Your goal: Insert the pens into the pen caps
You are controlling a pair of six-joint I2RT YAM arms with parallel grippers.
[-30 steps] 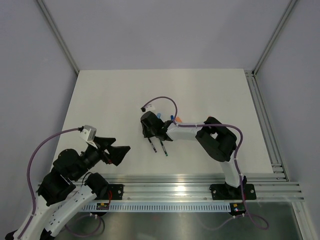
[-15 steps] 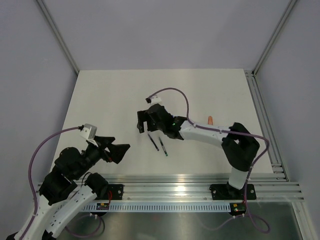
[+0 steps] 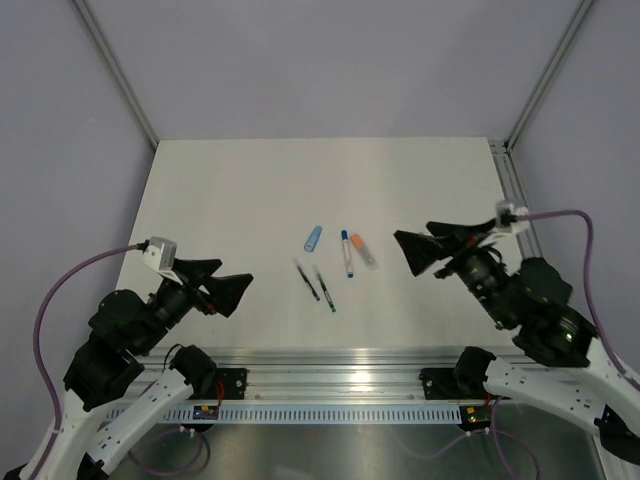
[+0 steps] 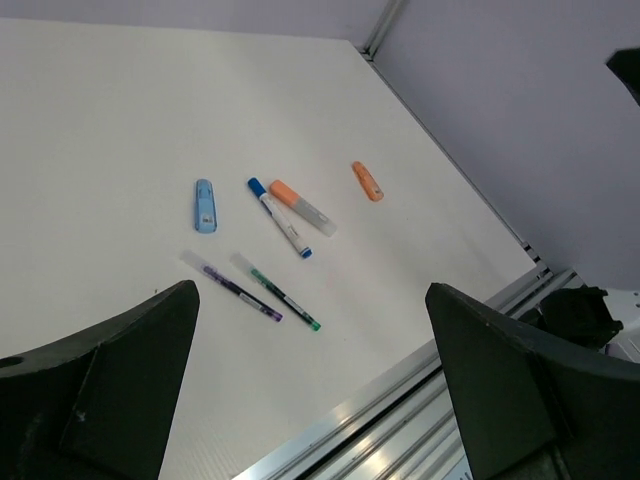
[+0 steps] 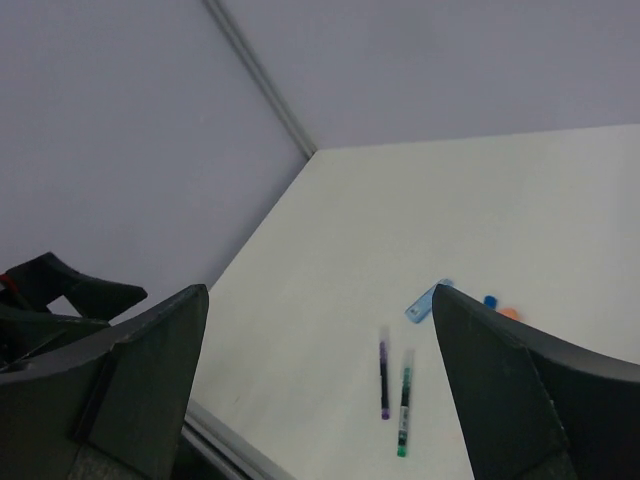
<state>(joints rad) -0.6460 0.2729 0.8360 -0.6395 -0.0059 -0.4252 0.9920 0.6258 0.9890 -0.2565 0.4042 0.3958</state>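
Observation:
Several pens lie mid-table: a white pen with blue ends [image 3: 346,252] [image 4: 280,217], a clear pen with an orange end [image 3: 363,250] [image 4: 301,208], a thin purple pen [image 3: 306,279] [image 5: 383,378] and a thin green-tipped pen [image 3: 325,288] [image 5: 404,402]. A light blue pen cap [image 3: 314,237] [image 4: 204,205] rests behind the thin pens, left of the other two. An orange pen cap [image 4: 367,181] lies further right, hidden in the top view behind my right gripper. My left gripper [image 3: 236,272] [image 4: 310,290] hovers open at the near left. My right gripper [image 3: 412,232] [image 5: 320,290] hovers open at the near right. Neither holds anything.
The white table [image 3: 230,190] is bounded by grey walls with aluminium posts [image 3: 115,70]. An aluminium rail [image 3: 340,380] runs along the near edge, and another rail [image 3: 530,250] along the right side.
My right arm has pulled back from over the pens to the near right, with its gripper now open, uncovering the pens and the light blue cap. The left arm shifted slightly.

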